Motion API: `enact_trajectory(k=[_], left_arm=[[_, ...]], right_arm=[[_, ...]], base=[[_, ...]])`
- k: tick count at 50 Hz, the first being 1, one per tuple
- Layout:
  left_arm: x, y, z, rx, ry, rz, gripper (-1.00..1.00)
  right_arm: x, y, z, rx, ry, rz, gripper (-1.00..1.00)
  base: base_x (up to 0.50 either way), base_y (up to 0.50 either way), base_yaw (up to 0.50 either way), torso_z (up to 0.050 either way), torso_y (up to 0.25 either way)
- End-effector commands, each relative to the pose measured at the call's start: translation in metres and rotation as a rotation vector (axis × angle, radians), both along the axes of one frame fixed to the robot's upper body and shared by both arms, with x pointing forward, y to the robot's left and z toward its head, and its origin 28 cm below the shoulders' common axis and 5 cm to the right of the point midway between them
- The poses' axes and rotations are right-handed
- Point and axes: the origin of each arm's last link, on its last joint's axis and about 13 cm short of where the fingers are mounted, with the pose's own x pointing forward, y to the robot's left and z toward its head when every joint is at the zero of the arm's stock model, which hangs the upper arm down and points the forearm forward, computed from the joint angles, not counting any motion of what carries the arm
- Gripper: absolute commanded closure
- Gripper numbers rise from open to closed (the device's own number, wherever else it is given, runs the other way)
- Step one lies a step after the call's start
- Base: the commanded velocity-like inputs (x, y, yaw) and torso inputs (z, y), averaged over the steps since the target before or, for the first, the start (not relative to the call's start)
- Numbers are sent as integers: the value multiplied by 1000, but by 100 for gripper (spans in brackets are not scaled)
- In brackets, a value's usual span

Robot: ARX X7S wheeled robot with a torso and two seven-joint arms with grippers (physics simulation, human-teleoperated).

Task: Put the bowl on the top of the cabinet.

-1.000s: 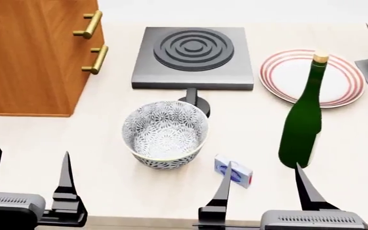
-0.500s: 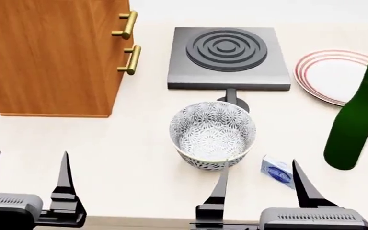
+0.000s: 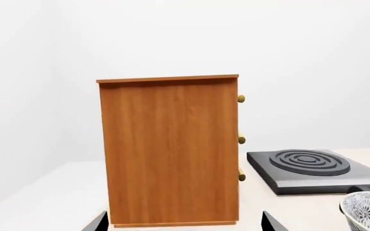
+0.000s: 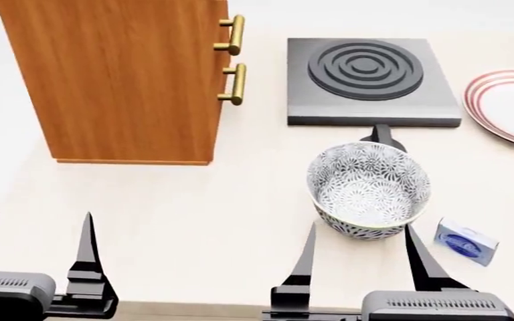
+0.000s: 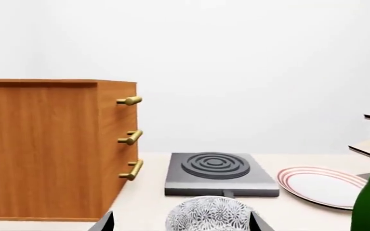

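The cabinet (image 3: 169,151) stands upright — hotplate (image 3: 310,168) beside it.

grey floral bowl (image 4: 369,190), orange-brown cabinet (image 4: 118,80)

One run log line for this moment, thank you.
bowl: on counter, not held | right gripper: open, nearest | left gripper: open | cabinet: top bare

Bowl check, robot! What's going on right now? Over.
Both grippers open, left and right, holding nothing. Bowl on the table, just ahead of the right fingers. Cabinet top bare in the wrist views. Little blue box beside the bowl.
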Motion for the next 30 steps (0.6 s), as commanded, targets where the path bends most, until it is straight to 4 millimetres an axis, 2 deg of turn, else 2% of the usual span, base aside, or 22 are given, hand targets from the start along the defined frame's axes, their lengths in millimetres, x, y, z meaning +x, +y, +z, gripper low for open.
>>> enact_trajectory(k=[1, 5, 17, 30], left_arm=[[-1, -1, 0, 0, -2, -5, -100], [-1, 0, 1, 0, -2, -5, -100], [-2, -1, 1, -8, -5, -16, -100], [-3, -1, 2, -11, -15, -13, -100]], right_arm=[[0, 0, 0, 6, 0, 2, -100], [-1, 0, 0, -4, -1, 1, -100], [-2, 2, 0, 9, -10, 19, -100], [-3, 1, -1, 1, -14, 26, -100]], base=[[0, 66, 0, 0, 0], [0, 107, 0, 0, 0], [0, 417, 0, 0, 0], [0, 10, 0, 0, 0]])
